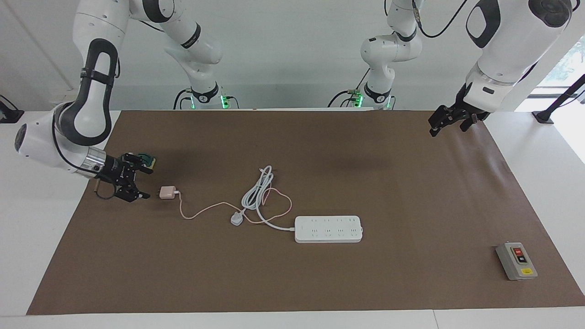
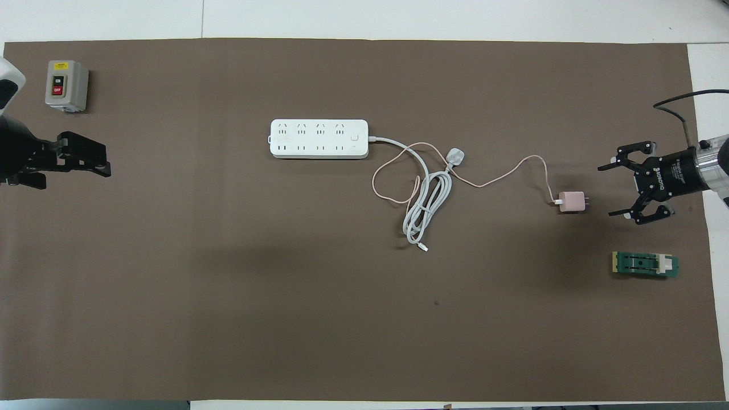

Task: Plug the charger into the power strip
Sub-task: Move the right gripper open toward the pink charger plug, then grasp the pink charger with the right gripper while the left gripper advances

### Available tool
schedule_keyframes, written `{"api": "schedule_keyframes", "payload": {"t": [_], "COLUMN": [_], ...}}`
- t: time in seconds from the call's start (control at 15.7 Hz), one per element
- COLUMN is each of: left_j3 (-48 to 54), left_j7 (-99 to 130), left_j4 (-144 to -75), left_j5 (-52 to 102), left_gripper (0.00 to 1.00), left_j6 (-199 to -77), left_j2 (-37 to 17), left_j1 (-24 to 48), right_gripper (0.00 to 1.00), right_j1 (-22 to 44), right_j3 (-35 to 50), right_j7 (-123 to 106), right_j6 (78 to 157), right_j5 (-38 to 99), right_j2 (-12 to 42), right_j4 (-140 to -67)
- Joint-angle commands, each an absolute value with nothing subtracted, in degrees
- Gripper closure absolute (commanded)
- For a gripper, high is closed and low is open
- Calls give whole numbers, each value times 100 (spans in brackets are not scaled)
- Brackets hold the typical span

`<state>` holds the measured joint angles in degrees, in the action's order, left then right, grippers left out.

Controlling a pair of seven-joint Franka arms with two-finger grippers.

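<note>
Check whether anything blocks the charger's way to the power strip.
The white plug and coiled white cord lie on the mat between the charger and the power strip; lifted over them, nothing visible blocks it.

green part [image 1: 148, 160] half hidden (by right pincer [image 1: 139, 183])

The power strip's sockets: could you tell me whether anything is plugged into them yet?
Nothing is: the power strip shows two rows of bare outlets. The charger lies on the brown mat toward the right arm's end, unplugged. The strip's underside is hidden.
</note>
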<state>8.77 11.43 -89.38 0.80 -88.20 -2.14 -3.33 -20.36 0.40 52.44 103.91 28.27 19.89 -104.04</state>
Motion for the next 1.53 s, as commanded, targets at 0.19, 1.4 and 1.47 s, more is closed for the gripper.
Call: {"api": "schedule_keyframes", "payload": {"t": [0.19, 1.4, 1.47], "left_j3": [835, 782, 782], "left_j7": [1125, 879, 809], "left_j4": [-9053, -11221, -11406], "left_j5": [123, 3266, 3644], "left_gripper": [0, 0, 0], "left_j6": [-8807, -10817, -10976], "left_j2": [-88, 825, 904], "left_j1": [-308, -747, -756], "right_gripper": [0, 0, 0], "right_j1": [-2074, -2013, -2013], "right_j3": [70, 79, 79], "right_j7": [5335, 5019, 4940], "right_j6": [10652, 11311, 11346], "right_j5": [3006, 3242, 3356], "right_j2": [2004, 1916, 1916], "right_j4": [-10476, -11495, -11540]}}
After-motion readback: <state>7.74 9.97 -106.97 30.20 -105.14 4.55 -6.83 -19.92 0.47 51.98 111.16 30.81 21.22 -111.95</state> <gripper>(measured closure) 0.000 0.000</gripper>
